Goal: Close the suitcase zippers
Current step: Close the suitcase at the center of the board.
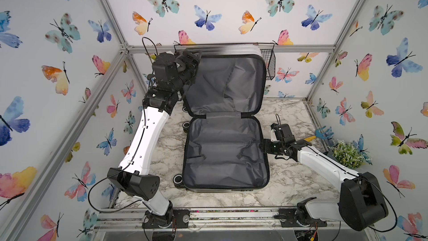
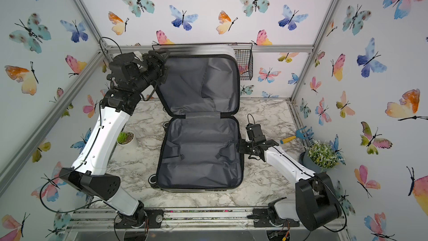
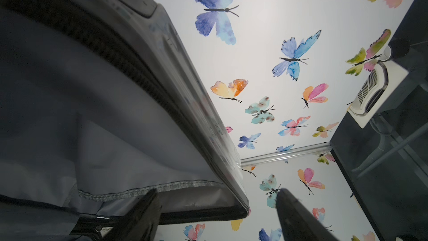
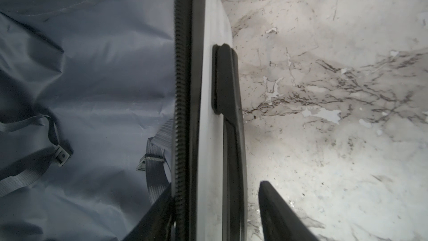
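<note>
The suitcase (image 1: 222, 154) (image 2: 199, 154) lies open on the marble table, its grey lining showing. The near half is flat; the lid (image 1: 227, 84) is raised and blurred at its top edge. The black zippers (image 4: 179, 89) (image 3: 111, 49) run along both rims, unjoined; no pulls show. My left gripper (image 1: 195, 66) (image 2: 164, 66) (image 3: 216, 193) is open and straddles the lid's upper left corner, one finger on the lining side and one outside. My right gripper (image 1: 262, 146) (image 2: 240, 147) (image 4: 215, 185) is open astride the near half's right rim. Its inner finger is against the zipper track; its outer finger stands apart from the shell.
A black side handle (image 4: 225, 82) sits on the shell just ahead of the right gripper. A wire basket (image 1: 269, 63) hangs behind the lid. A potted plant (image 1: 347, 154) and a blue rake (image 1: 322, 133) stand at the right, a small white pot (image 2: 126, 137) at the left.
</note>
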`<state>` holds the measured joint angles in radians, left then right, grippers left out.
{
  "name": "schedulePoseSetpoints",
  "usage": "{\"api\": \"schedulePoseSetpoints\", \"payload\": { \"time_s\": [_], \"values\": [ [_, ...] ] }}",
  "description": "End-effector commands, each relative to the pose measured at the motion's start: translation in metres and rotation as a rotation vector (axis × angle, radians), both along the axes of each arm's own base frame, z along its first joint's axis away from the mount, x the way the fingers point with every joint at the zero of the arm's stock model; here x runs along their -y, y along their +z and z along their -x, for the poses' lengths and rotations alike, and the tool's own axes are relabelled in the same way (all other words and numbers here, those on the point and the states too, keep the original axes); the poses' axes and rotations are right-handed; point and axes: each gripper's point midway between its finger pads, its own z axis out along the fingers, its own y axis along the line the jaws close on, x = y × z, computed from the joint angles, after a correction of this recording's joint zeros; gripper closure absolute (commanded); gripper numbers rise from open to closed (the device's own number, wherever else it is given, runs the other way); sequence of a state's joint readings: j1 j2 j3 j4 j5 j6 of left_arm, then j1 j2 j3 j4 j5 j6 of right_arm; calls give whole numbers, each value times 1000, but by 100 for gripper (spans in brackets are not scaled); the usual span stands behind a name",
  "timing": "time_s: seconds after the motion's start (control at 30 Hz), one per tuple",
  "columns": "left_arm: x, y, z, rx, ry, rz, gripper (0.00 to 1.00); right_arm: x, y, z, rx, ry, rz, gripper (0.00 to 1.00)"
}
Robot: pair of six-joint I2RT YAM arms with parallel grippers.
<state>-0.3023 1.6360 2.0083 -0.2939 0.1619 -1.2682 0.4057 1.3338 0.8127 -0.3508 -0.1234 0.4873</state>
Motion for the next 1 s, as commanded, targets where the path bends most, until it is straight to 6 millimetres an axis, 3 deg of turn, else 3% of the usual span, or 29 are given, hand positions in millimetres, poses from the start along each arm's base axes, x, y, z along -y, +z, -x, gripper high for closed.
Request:
{"api": "schedulePoseSetpoints", "payload": {
  "time_s": [0.0,0.2,0.33,0.47,0.57,0.7,0.83,0.97],
  "values": [
    [6,-4,-27,-4,-2,-11,20,-2,5,-7,22,-10,0,47],
    [23,-8,-64,-7,-44,40,26,-1,3,-5,20,-20,-9,63],
    [30,-18,-76,-26,-75,58,44,-2,2,-6,14,-30,-20,71],
    [29,-9,-71,0,-75,60,66,-3,5,-12,16,-73,-43,78],
    [27,7,-58,27,-84,58,81,-6,7,-16,11,-118,-90,84],
    [29,27,-25,72,-104,58,94,-15,12,-25,12,-169,-123,90],
    [45,43,23,104,-158,32,95,-26,19,-35,26,-238,-182,93],
    [59,45,74,122,-218,28,95,-34,22,-45,34,-304,-234,94]
  ]
}}
